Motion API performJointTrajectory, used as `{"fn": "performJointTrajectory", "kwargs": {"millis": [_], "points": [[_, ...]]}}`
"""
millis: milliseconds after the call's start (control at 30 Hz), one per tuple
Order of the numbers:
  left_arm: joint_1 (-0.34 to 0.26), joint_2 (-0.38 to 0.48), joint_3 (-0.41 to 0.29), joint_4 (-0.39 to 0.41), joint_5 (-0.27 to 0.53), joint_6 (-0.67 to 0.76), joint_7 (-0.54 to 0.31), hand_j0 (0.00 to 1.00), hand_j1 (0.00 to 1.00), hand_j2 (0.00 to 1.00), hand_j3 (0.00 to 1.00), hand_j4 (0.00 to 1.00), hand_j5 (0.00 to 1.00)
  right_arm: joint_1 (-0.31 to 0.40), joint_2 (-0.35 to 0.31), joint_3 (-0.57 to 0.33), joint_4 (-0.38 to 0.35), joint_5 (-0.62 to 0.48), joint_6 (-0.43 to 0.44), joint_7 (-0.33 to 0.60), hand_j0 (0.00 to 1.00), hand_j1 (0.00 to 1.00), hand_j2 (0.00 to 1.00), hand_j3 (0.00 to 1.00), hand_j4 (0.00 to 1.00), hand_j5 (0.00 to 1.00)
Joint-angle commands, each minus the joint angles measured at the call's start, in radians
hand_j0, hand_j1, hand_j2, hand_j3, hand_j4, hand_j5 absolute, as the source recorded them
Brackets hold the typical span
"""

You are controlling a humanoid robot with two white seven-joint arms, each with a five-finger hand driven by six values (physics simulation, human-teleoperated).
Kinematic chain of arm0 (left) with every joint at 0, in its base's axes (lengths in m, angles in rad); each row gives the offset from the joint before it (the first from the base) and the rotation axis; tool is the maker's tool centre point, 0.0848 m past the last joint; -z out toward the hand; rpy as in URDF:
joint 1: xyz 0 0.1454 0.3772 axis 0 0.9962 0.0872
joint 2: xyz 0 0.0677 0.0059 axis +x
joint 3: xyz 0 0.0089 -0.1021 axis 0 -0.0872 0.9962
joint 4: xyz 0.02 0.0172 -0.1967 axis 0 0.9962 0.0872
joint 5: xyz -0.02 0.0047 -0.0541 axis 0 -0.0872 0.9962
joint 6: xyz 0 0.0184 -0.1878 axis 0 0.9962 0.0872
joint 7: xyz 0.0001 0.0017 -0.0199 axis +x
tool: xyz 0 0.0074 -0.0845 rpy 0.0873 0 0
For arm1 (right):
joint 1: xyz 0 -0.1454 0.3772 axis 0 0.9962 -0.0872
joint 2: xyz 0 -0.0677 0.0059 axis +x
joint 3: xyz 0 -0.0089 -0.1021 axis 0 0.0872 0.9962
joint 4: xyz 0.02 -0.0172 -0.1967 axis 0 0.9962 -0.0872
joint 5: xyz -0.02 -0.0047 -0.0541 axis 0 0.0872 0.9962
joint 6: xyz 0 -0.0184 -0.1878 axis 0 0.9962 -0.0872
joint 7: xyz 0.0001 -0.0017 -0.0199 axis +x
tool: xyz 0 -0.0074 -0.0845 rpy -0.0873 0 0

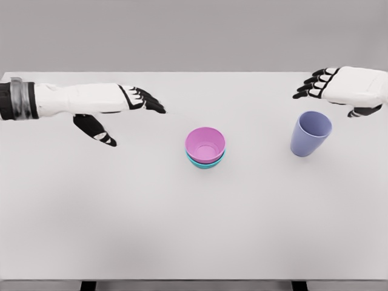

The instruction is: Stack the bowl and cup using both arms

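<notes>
White table [182,230], grey backdrop, pink bowl [205,143] nested in teal bowl [205,161] at centre, purple cup [310,134] right, left hand [124,103] and right hand [333,85] spread, empty, at upper left and upper right.

The pink bowl [205,143] is a bright orchid pink, paler on its inner floor, and it sits nested in a teal bowl [205,162] of which only a turquoise rim shows. The cup [310,134] is periwinkle blue all over, unpatterned. The table [121,212] is plain white against a flat grey backdrop. The left hand [124,108] and right hand [339,88] are white with black fingers banded in white; the left forearm carries a grey-and-black cuff [18,98].
</notes>
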Motion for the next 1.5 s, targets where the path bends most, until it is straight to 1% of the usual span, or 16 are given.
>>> {"fn": "performJointTrajectory", "kwargs": {"millis": [0, 67, 133, 167, 233, 267, 300, 367, 400, 467, 533, 600, 800, 1100, 1467], "points": [[0.017, 0.121, 0.034, -0.007, 0.079, -0.002, 0.003, 1.0, 1.0, 1.0, 1.0, 1.0, 1.0, 0.0, 0.003, 0.02, 0.014, -0.003, 0.003, 0.0, 1.0, 1.0, 1.0, 1.0, 1.0, 1.0], [0.091, 0.169, 0.06, 0.004, 0.122, -0.002, 0.006, 1.0, 1.0, 1.0, 1.0, 1.0, 1.0, 0.0, 0.003, 0.055, 0.014, -0.003, 0.003, 0.0, 1.0, 1.0, 1.0, 1.0, 1.0, 1.0], [0.155, 0.181, 0.068, 0.03, 0.169, -0.002, 0.006, 1.0, 1.0, 1.0, 1.0, 1.0, 1.0, 0.002, 0.003, 0.058, 0.006, -0.006, 0.003, 0.0, 1.0, 1.0, 1.0, 1.0, 1.0, 1.0], [0.212, 0.181, 0.069, 0.07, 0.223, -0.002, 0.006, 1.0, 1.0, 1.0, 1.0, 1.0, 1.0, 0.005, 0.001, 0.058, 0.0, -0.006, 0.003, 0.0, 1.0, 1.0, 1.0, 1.0, 1.0, 1.0], [0.271, 0.178, 0.069, 0.117, 0.267, -0.002, 0.008, 1.0, 1.0, 1.0, 1.0, 1.0, 1.0, 0.006, 0.001, 0.061, -0.005, -0.006, 0.003, 0.0, 1.0, 1.0, 1.0, 1.0, 1.0, 1.0], [0.296, 0.178, 0.069, 0.122, 0.295, -0.002, 0.006, 1.0, 1.0, 1.0, 1.0, 1.0, 1.0, 0.006, 0.001, 0.072, -0.006, -0.006, 0.003, 0.0, 1.0, 1.0, 1.0, 1.0, 1.0, 1.0], [0.305, 0.178, 0.071, 0.125, 0.31, -0.002, 0.006, 1.0, 1.0, 1.0, 1.0, 1.0, 1.0, 0.006, 0.001, 0.08, -0.005, -0.007, 0.003, 0.0, 1.0, 1.0, 1.0, 1.0, 1.0, 1.0], [0.315, 0.179, 0.094, 0.134, 0.318, -0.002, 0.006, 1.0, 1.0, 1.0, 1.0, 1.0, 1.0, 0.011, 0.004, 0.083, 0.005, -0.007, 0.003, 0.0, 1.0, 1.0, 1.0, 1.0, 1.0, 1.0], [0.316, 0.178, 0.095, 0.159, 0.326, -0.002, 0.006, 1.0, 1.0, 1.0, 1.0, 1.0, 1.0, 0.011, 0.007, 0.098, 0.015, -0.007, 0.003, 0.0, 1.0, 1.0, 1.0, 1.0, 1.0, 1.0], [0.316, 0.176, 0.097, 0.163, 0.332, -0.002, 0.006, 1.0, 1.0, 1.0, 1.0, 1.0, 1.0, 0.009, 0.033, 0.103, 0.055, -0.006, 0.003, 0.0, 1.0, 1.0, 1.0, 1.0, 1.0, 1.0], [0.318, 0.176, 0.097, 0.163, 0.34, -0.002, 0.006, 1.0, 1.0, 1.0, 1.0, 1.0, 1.0, 0.009, 0.039, 0.104, 0.087, -0.004, 0.003, 0.0, 1.0, 1.0, 1.0, 1.0, 1.0, 1.0], [0.33, 0.175, 0.097, 0.163, 0.346, -0.002, 0.006, 1.0, 1.0, 1.0, 1.0, 1.0, 1.0, 0.008, 0.041, 0.103, 0.092, -0.004, 0.003, 0.0, 1.0, 1.0, 1.0, 1.0, 1.0, 1.0], [0.335, 0.167, 0.1, 0.163, 0.346, -0.002, 0.006, 1.0, 1.0, 1.0, 1.0, 1.0, 1.0, 0.006, 0.047, 0.103, 0.094, -0.004, 0.003, 0.0, 1.0, 1.0, 1.0, 1.0, 1.0, 1.0], [0.335, 0.166, 0.1, 0.162, 0.346, -0.002, 0.008, 1.0, 1.0, 1.0, 1.0, 1.0, 1.0, 0.005, 0.05, 0.111, 0.115, -0.003, 0.003, 0.0, 1.0, 1.0, 1.0, 1.0, 1.0, 1.0], [0.335, 0.159, 0.103, 0.156, 0.346, -0.002, 0.008, 1.0, 1.0, 1.0, 1.0, 1.0, 1.0, 0.005, 0.053, 0.126, 0.12, -0.003, 0.003, 0.0, 1.0, 1.0, 1.0, 1.0, 1.0, 1.0]]}}
